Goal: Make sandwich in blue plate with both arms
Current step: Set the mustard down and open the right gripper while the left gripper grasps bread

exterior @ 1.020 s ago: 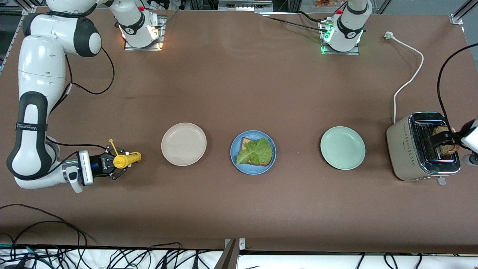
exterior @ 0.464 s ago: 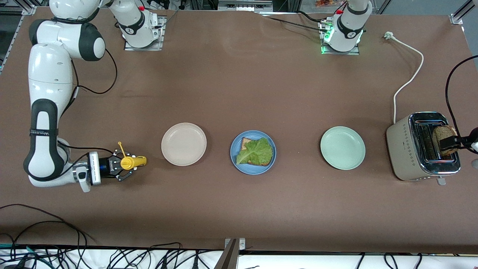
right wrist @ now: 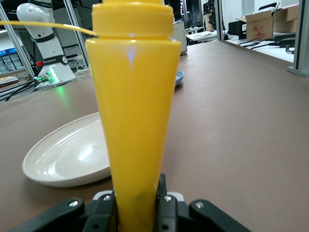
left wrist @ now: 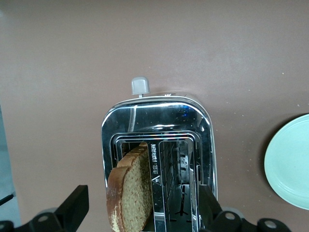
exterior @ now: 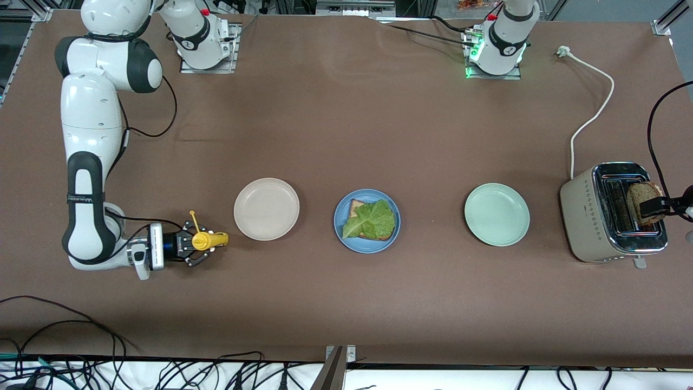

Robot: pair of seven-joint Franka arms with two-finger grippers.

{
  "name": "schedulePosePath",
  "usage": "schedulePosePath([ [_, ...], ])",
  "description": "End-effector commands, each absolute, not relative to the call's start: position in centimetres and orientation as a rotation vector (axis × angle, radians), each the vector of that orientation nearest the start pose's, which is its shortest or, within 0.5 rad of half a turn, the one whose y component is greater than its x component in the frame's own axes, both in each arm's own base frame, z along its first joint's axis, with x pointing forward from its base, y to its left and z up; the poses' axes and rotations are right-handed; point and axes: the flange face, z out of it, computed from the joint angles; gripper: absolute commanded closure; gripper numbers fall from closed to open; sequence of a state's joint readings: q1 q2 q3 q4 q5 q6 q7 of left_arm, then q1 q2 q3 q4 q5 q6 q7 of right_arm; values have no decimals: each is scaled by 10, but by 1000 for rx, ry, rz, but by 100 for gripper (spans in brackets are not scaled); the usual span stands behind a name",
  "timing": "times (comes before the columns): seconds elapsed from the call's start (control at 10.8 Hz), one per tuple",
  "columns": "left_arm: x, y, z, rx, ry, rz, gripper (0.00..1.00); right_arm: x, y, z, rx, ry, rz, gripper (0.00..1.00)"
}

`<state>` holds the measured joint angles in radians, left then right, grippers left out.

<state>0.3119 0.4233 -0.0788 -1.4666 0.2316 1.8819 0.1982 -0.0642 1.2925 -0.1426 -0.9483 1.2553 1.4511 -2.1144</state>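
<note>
Lettuce point(exterior: 370, 219) already covered 1 bread slice point(exterior: 355, 207) on the blue plate point(exterior: 341, 238). Slice 2 point(exterior: 642, 201) stood in the toaster point(exterior: 587, 222) between the left gripper's point(exterior: 652, 205) wide-open jaws (ungripped); the right gripper point(exterior: 196, 242), beside the beige plate point(exterior: 266, 208), clamped a yellow bottle point(exterior: 209, 240).

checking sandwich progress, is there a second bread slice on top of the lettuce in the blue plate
No, the lettuce leaf lies uncovered on the blue plate, and the other bread slice is at the toaster.
</note>
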Motion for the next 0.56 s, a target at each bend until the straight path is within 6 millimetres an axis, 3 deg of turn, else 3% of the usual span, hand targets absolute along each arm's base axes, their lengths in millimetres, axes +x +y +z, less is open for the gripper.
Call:
schedulePosePath([
  [0.0, 664, 185, 443, -2971, 67, 56, 0, 717, 8, 73, -1387, -1369, -847, 100],
  [0.28, 664, 185, 444, -2970, 67, 54, 0, 716, 6, 69, -1390, -1376, -852, 100],
  [0.37, 664, 185, 443, -2979, 63, 53, 0, 716, 6, 68, -1391, -1372, -852, 82],
  [0.46, 664, 185, 443, -2982, 62, 52, 0, 715, 5, 66, -1393, -1366, -851, 26],
])
